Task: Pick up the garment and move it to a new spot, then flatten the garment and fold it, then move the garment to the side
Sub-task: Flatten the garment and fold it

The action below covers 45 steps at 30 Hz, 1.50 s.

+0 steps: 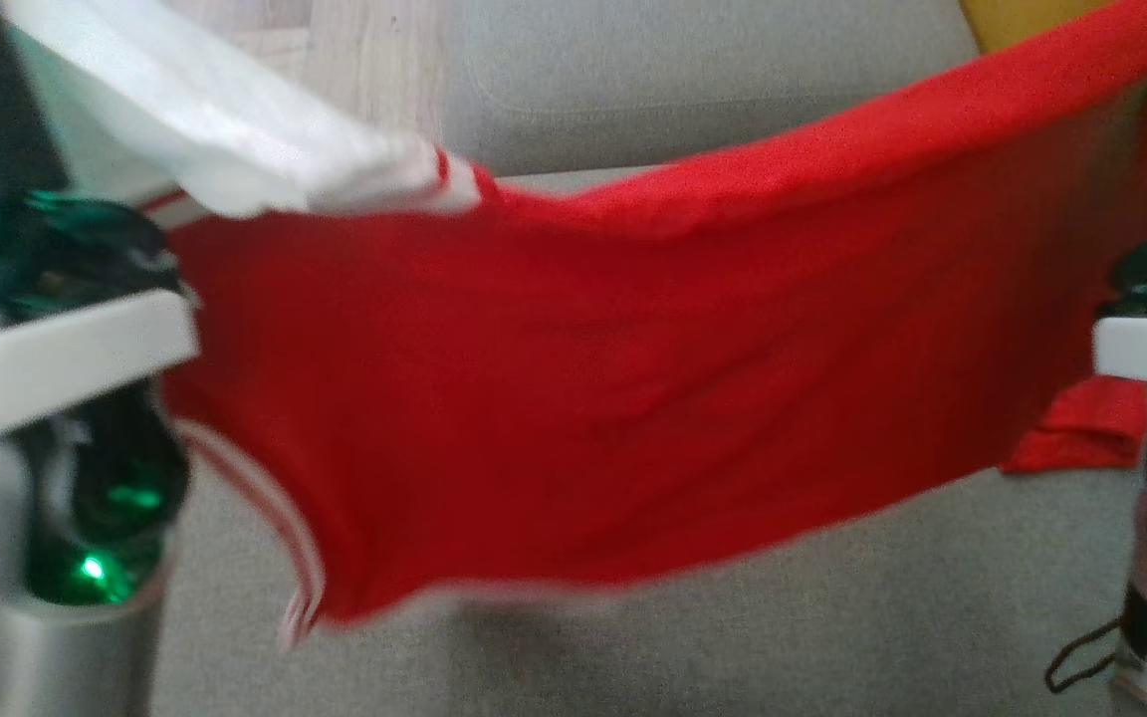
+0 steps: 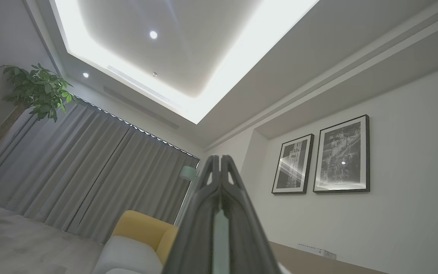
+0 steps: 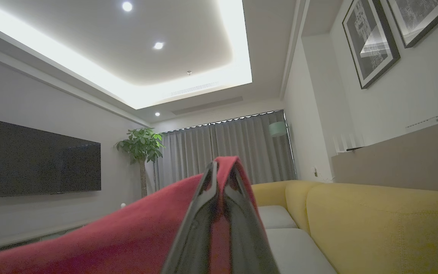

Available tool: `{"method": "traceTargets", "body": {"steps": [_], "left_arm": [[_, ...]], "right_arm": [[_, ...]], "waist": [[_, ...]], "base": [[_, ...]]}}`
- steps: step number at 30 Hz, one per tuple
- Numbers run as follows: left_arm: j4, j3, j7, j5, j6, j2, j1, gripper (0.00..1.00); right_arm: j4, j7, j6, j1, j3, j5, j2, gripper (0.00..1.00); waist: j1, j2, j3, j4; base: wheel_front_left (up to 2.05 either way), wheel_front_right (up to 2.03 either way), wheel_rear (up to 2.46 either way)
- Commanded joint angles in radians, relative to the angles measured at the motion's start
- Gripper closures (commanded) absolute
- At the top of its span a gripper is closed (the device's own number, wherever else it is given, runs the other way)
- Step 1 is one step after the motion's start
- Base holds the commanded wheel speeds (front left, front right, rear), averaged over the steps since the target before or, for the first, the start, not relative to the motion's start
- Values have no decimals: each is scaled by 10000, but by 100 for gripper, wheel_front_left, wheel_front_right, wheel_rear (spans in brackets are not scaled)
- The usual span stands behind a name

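The garment (image 1: 613, 398) is a red shirt with white striped trim and a white sleeve (image 1: 225, 139). It hangs spread in the air between my two arms, above the grey sofa seat (image 1: 832, 617). Its top edge rises toward the upper right corner, and a red corner (image 1: 1081, 428) droops onto the seat at the right. My right gripper (image 3: 222, 163) is shut on a fold of the red cloth (image 3: 127, 236). My left gripper (image 2: 221, 160) points at the ceiling, shut, with a pale strip of cloth between its fingers low down. My left forearm (image 1: 56, 358) is beside the shirt's left edge.
Another grey seat cushion lies behind the seat, with a yellow cushion (image 1: 1022, 20) at the top right. The right wrist view has a yellow sofa (image 3: 375, 220), a wall television (image 3: 44, 160) and a plant (image 3: 141, 148). A dark cord (image 1: 1081, 662) lies at the lower right.
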Motion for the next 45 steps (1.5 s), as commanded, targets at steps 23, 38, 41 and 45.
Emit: {"method": "traceTargets", "body": {"steps": [23, 38, 41, 45], "left_arm": [[10251, 95, -377, 403, -2662, 1363, -9059, 100], [13113, -1069, -2320, 754, -3768, 649, -8957, 100], [12753, -1487, -2356, 602, -3777, 789, -7593, 100], [11957, -2116, -2365, 226, -3780, 1217, -5655, 100]], "right_arm": [[7785, -1199, -6, -8910, 1367, -1560, -839, 100], [12923, -3711, -6, -9419, 1775, -1720, -685, 100], [13555, -3465, -6, -8656, 2284, -1325, -801, 100], [13941, -2926, -6, -7647, 3362, -855, -1135, 100]], "waist": [[1, -1, 4142, 254], [1, -1, 4308, 824], [1, -1, 4054, 839], [1, -1, 3576, 823]], "base": [[0, 0, 0], [0, 0, 0], [0, 0, 0], [0, 0, 0]]}}
